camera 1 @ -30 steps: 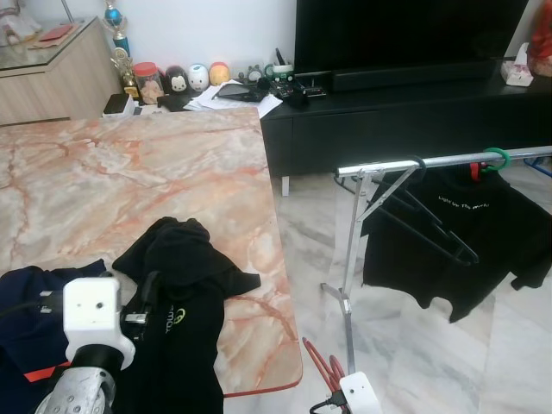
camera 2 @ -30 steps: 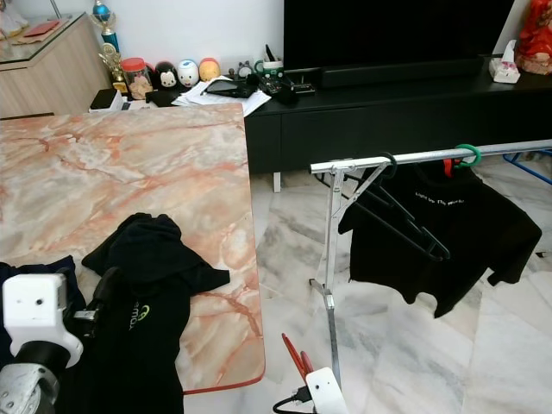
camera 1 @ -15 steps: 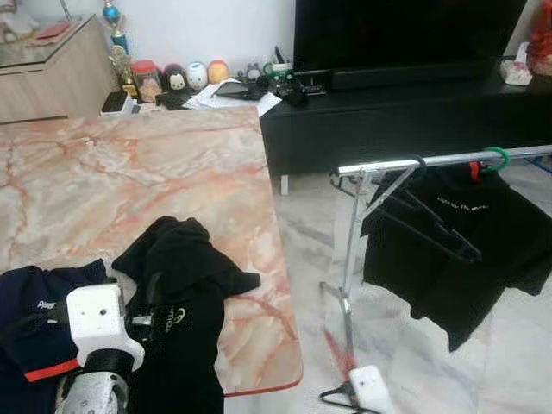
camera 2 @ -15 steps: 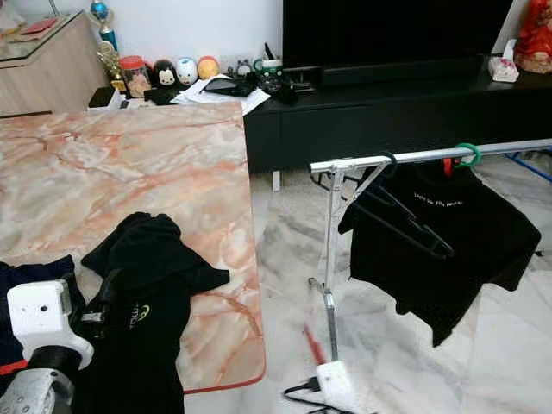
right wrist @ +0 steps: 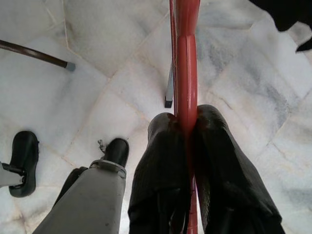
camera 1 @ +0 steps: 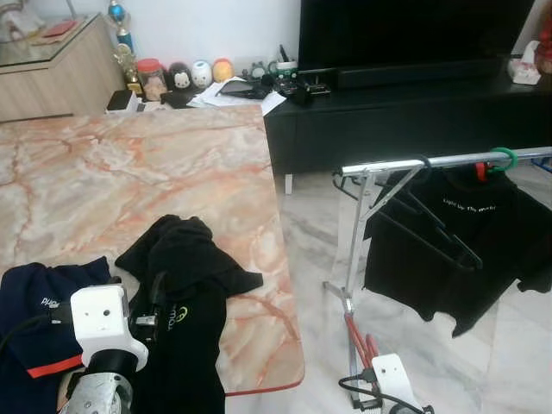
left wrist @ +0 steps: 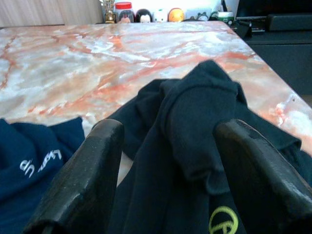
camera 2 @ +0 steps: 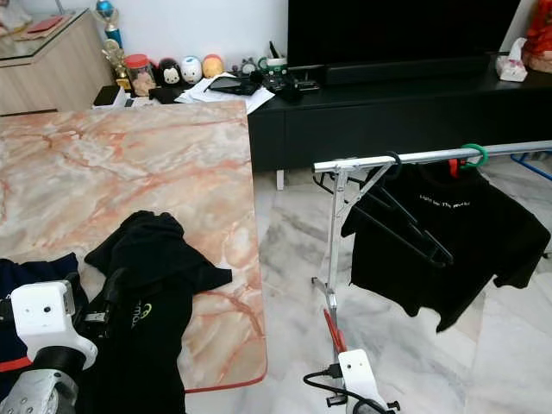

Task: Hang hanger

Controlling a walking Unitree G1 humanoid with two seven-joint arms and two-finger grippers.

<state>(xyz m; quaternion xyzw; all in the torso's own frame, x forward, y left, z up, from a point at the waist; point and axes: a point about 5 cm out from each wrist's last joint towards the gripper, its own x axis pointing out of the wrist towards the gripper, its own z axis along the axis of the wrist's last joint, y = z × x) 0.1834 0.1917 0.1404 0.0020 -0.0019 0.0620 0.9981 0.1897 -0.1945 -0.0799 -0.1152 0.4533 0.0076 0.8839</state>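
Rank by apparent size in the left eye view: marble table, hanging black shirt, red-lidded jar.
1. marble table
2. hanging black shirt
3. red-lidded jar, which stands farthest from the camera, so it shows smaller than it is.

A pinkish marble surface [camera 1: 129, 172] takes up most of the left side. A crumpled black garment [camera 1: 185, 285] with a yellow-green logo is draped over its near edge, and a navy garment [camera 1: 39, 302] with white lettering is laid just beside it. At the far end, a row of small round figurines [camera 1: 194, 75] and a red-lidded jar [camera 1: 152, 79] can be seen, next to scattered papers [camera 1: 250, 93]. A dark TV [camera 1: 405, 34] is parked on a long black cabinet [camera 1: 388, 121] against the wall. A tissue box [camera 1: 523, 71] is sat on the cabinet's right end. The floor [camera 1: 302, 250] is tiled in pale marble.
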